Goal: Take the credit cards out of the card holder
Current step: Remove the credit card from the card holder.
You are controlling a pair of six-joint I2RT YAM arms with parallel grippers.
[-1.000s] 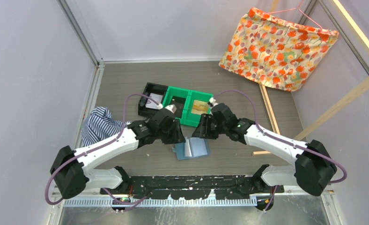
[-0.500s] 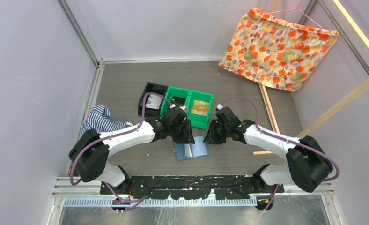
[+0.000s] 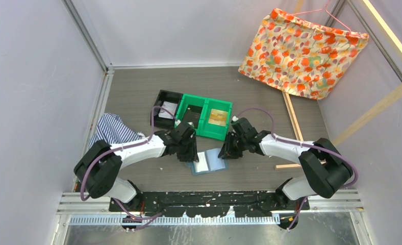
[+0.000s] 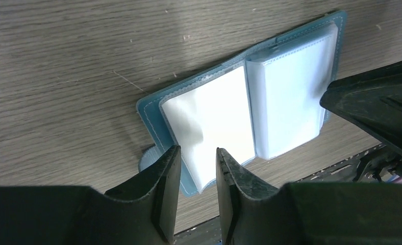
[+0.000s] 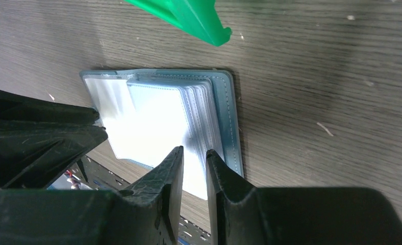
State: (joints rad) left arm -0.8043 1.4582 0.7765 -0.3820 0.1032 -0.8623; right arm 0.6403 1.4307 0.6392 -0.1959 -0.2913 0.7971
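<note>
The counter [image 3: 137,87] is bare toward the back, where only a floral cloth [image 3: 301,51] hangs at the far right corner. Nearer in, the green bins [image 3: 205,108] and a black tray [image 3: 158,100] sit at mid-counter, with a striped cloth [image 3: 107,133] bunched at the left wall. The card holder [image 3: 209,162] lies open and flat just in front of the bins, close to the near edge and the arms' base rail. Its clear sleeves face up, and both arms bend in over it. The left tool [image 4: 198,150] has its jaws a narrow gap apart over the near edge of the left sleeve leaf, and nothing is visibly clamped. The right tool [image 5: 194,152] has its jaws closer together, over the outer right edge of the right-hand sleeve stack; I cannot tell whether they pinch it. No credit cards lie out on the counter, and the pale sleeves do not show what they hold, so the task looks barely begun: holder opened, every card yet to come out. Room is tight, with a bin corner just behind the holder and the two tools close to each other. Free counter lies to the holder's right and near left.
</note>
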